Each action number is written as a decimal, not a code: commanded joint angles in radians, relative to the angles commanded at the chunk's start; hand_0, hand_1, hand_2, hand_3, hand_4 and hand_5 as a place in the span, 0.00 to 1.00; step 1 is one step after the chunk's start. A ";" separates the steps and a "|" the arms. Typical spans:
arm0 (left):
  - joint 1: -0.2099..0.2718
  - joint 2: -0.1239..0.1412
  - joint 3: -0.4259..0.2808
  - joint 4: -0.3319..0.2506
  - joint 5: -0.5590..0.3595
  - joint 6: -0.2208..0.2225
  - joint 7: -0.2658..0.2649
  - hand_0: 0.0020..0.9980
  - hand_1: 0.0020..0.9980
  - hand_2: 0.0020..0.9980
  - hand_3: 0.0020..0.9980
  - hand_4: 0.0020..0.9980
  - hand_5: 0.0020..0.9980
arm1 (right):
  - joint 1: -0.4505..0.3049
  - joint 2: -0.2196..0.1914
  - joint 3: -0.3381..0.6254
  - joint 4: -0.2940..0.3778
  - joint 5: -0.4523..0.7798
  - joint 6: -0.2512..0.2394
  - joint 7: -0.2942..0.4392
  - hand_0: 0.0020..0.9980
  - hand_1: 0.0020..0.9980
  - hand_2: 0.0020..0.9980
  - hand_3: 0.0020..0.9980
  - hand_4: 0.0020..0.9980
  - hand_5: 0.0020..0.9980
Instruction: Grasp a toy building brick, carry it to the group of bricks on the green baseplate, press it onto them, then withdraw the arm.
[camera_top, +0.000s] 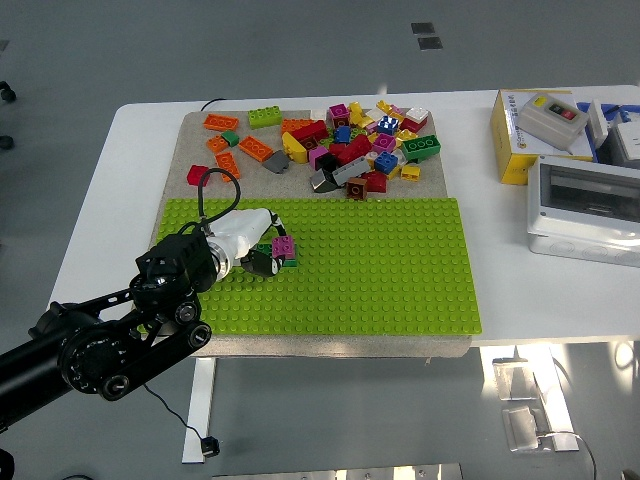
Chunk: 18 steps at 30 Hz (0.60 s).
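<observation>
My left hand (262, 244) reaches in from the lower left over the green baseplate (380, 270). Its black fingers (250, 224) are curled on a magenta brick (284, 246). That brick sits on top of a dark green brick (270, 252) on the left part of the plate. The hand hides most of the green brick and the left side of the magenta one. The right arm is not in view.
A pile of loose bricks (350, 140) lies on the tan mat (195, 130) behind the baseplate, with a single red brick (197, 175) at its left. A yellow box (540, 130) and a grey-lidded case (585, 205) stand at the right.
</observation>
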 joint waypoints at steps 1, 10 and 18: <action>-0.003 0.001 0.005 0.004 0.000 0.000 -0.004 0.96 0.89 0.86 0.50 0.58 0.21 | 0.000 0.000 0.001 0.000 -0.002 0.000 0.000 0.66 0.58 0.59 0.77 0.46 1.00; -0.020 0.005 0.014 0.023 0.010 0.003 -0.027 0.96 0.89 0.86 0.49 0.58 0.21 | 0.001 0.000 0.003 0.000 -0.004 0.001 0.000 0.66 0.58 0.59 0.77 0.46 1.00; -0.029 0.004 0.032 0.026 0.008 0.001 -0.034 0.96 0.89 0.87 0.49 0.55 0.20 | 0.002 -0.001 0.004 0.000 -0.006 0.001 0.000 0.66 0.58 0.59 0.77 0.46 1.00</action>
